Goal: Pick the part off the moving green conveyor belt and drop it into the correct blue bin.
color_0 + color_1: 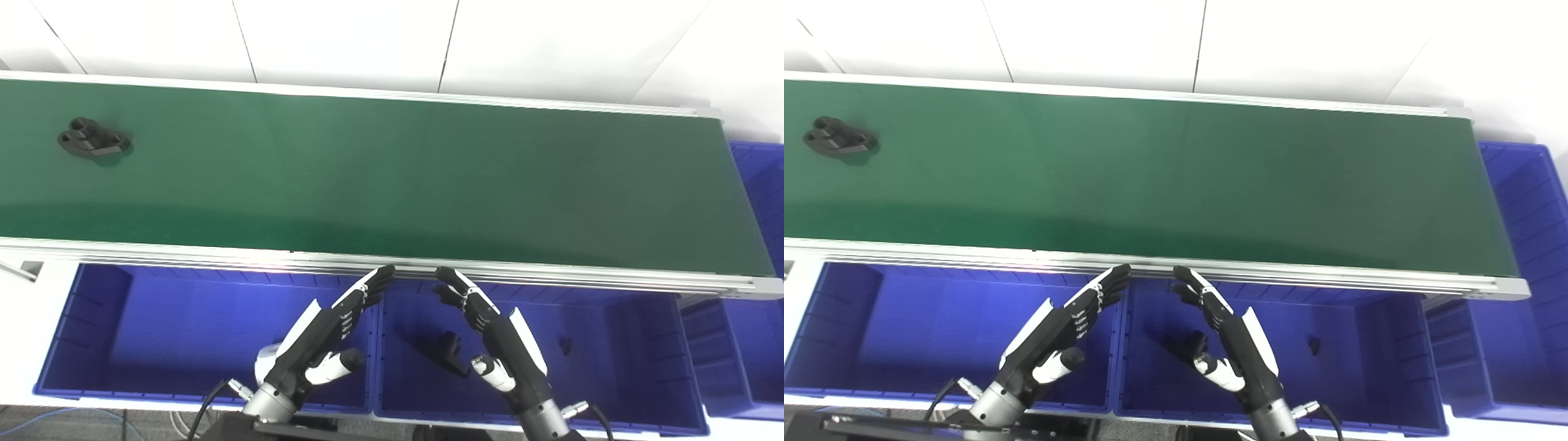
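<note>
A black part (94,140) with round holes lies on the green conveyor belt (392,177) at its far left; it also shows in the right eye view (839,138). My left hand (327,334) and my right hand (496,334) are both open and empty. They hover side by side over the blue bins, just below the belt's near rail, far to the right of the part. The left hand is above the right part of the left bin (184,331). The right hand is above the middle bin.
The middle bin holds a black part (450,352) under my right hand and a small black piece (565,346). A third blue bin (747,343) stands at the right, past the belt's end. An aluminium rail (551,278) edges the belt.
</note>
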